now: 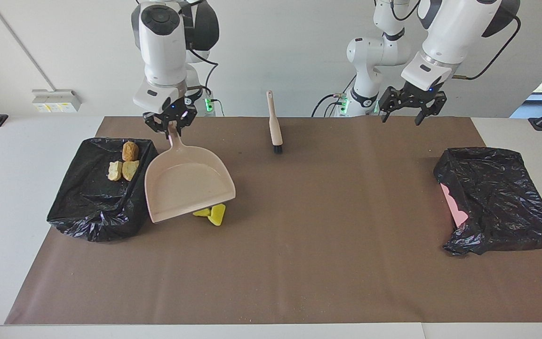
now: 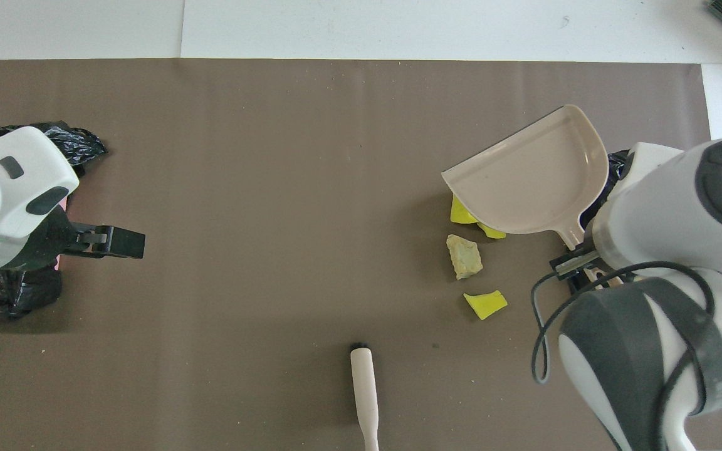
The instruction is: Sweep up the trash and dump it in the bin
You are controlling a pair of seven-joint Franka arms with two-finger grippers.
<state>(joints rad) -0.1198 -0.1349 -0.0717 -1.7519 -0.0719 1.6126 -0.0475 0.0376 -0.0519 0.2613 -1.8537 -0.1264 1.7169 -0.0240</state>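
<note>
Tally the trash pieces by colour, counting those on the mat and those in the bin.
Yellow sponge pieces: 3
Tan or beige lumps: 3
Orange-brown lump: 1
Total: 7

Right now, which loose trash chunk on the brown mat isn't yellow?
The tan bread-like lump, lying between the yellow sponge pieces; every other loose chunk is yellow.
</note>
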